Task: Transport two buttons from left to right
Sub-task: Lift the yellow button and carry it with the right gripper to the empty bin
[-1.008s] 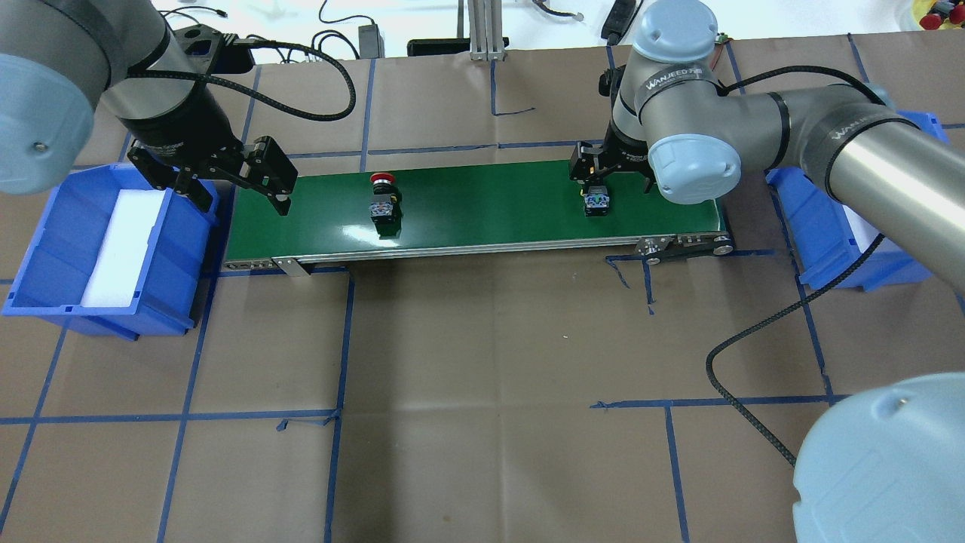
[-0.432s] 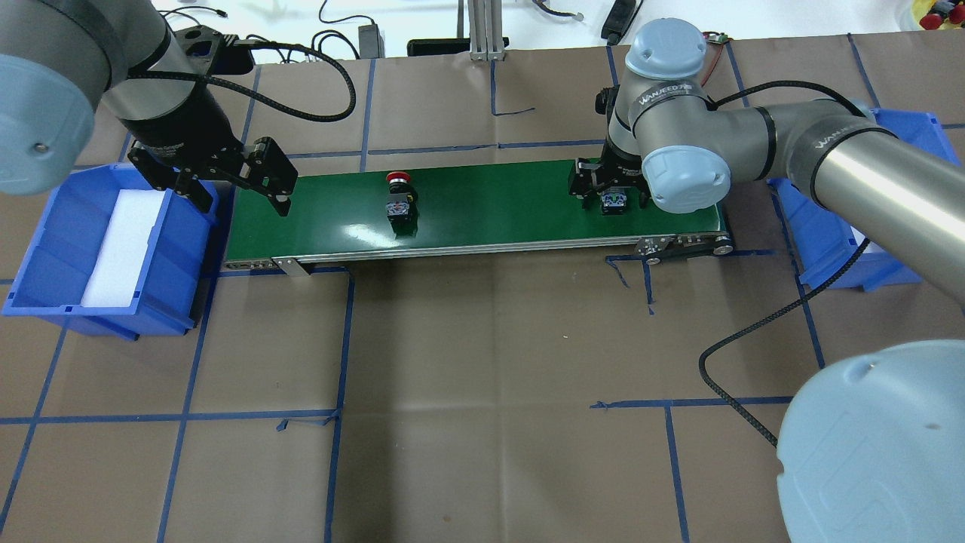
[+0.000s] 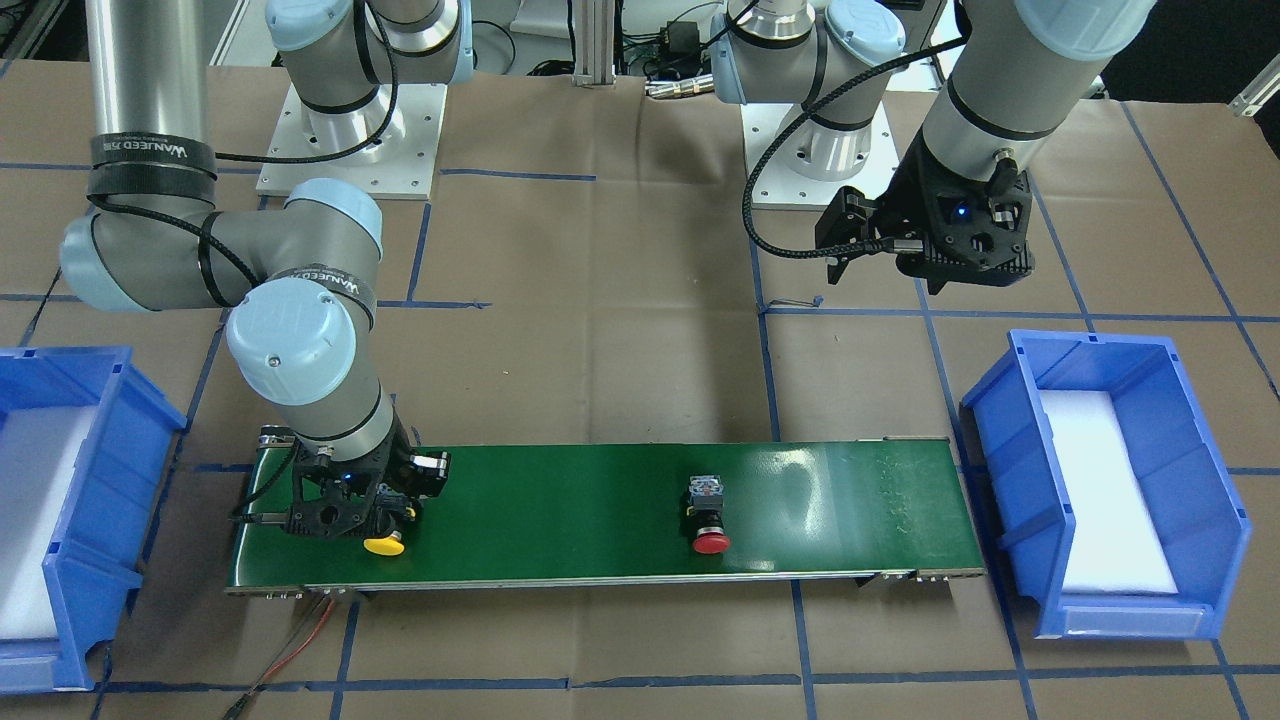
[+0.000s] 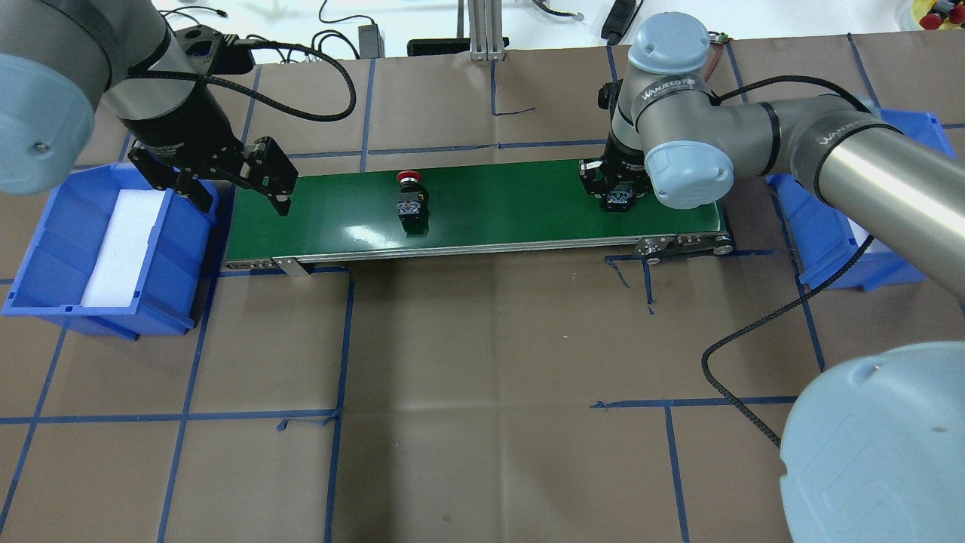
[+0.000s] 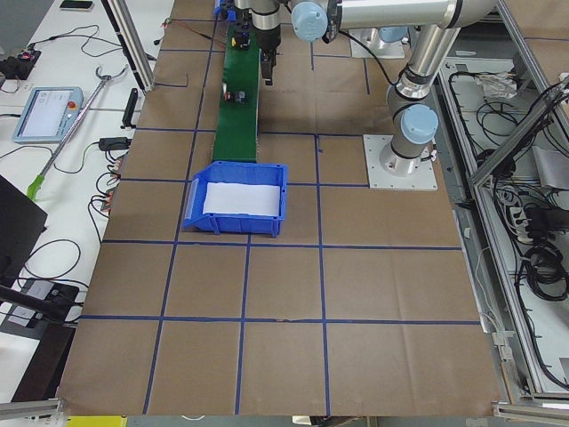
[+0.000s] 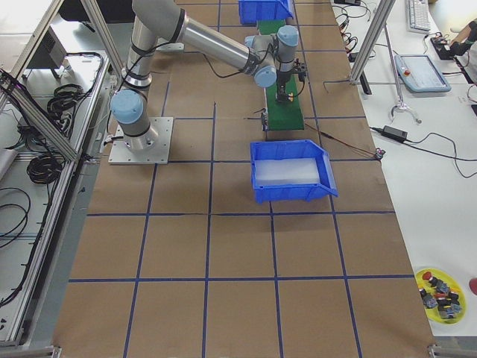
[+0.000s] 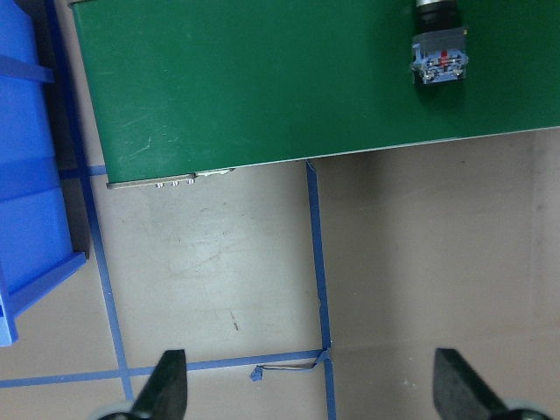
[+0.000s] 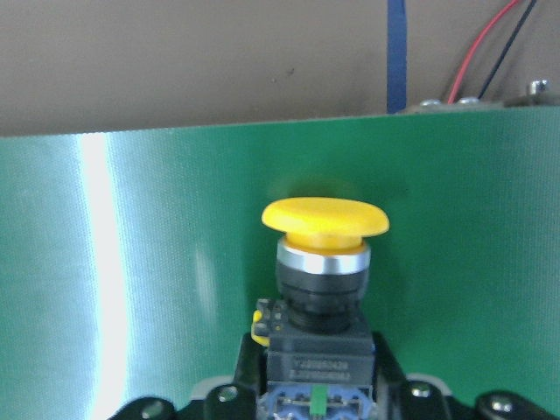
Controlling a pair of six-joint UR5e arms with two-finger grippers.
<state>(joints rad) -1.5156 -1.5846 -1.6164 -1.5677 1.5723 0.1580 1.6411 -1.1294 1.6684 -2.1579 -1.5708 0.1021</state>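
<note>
The yellow button (image 8: 325, 219) stands on the green conveyor belt (image 4: 513, 211) near its right end. My right gripper (image 4: 618, 197) is down on the belt and shut on the button's grey base; the front-facing view shows the yellow cap (image 3: 384, 545) sticking out of it. The red button (image 4: 409, 197) lies alone on the belt left of the middle, cap toward the far side, and also shows in the front-facing view (image 3: 708, 515) and the left wrist view (image 7: 440, 54). My left gripper (image 4: 241, 197) hovers open and empty over the paper on the near side of the belt's left end.
A blue bin (image 4: 45, 249) with a white foam pad sits off the belt's left end. A second blue bin (image 4: 829, 249) sits off the right end, partly hidden by my right arm. Brown paper with blue tape lines covers the table.
The red button has travelled right along the belt. The yellow button also moved right, and my right gripper came down around it and closed. The left arm has not moved.
</note>
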